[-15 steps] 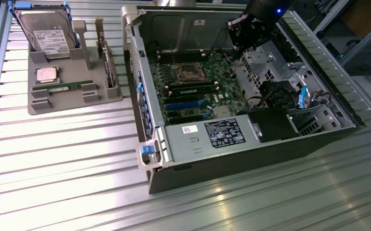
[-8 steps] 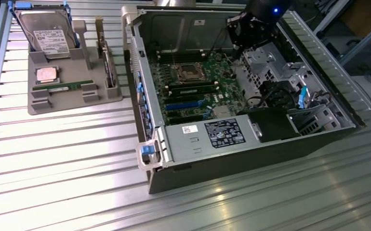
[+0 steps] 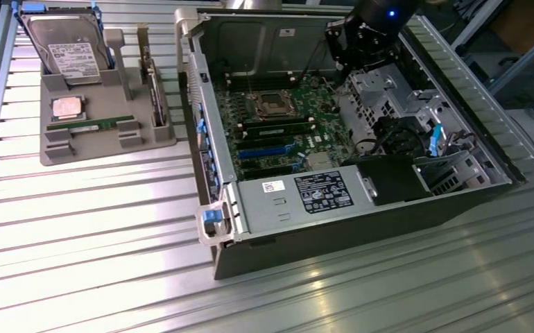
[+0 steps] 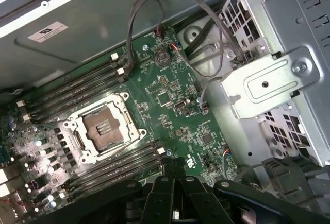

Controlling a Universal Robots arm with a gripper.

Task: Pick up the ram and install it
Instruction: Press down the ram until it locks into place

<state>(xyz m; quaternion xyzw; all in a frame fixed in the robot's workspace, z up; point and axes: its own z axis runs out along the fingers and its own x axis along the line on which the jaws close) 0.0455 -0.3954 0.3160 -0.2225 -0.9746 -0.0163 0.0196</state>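
Exterior view. My gripper (image 3: 346, 73) hangs over the far end of the open computer case (image 3: 248, 215), above the motherboard (image 3: 281, 128). Well away from it, toward the exterior view's left, a grey holder tray (image 3: 109, 142) sits on the slatted table (image 3: 91, 236). The ram (image 3: 84, 127) lies flat in a slot of that tray, apart from my gripper, just beside the square silver processor (image 3: 67, 107) and below the upright hard drive (image 3: 66, 52). Nearer my gripper, inside the case, the empty CPU socket (image 3: 272, 104) sits on the board, and the power supply (image 3: 299, 198) occupies the case side nearest the exterior camera.

Wrist view. My gripper (image 4: 174, 175) has its fingers (image 4: 166, 168) together with nothing between them, poised above the motherboard (image 4: 175, 100). Dark memory slots (image 4: 116, 165) run just beside the fingertips; the CPU socket (image 4: 100, 126) lies a little further off.
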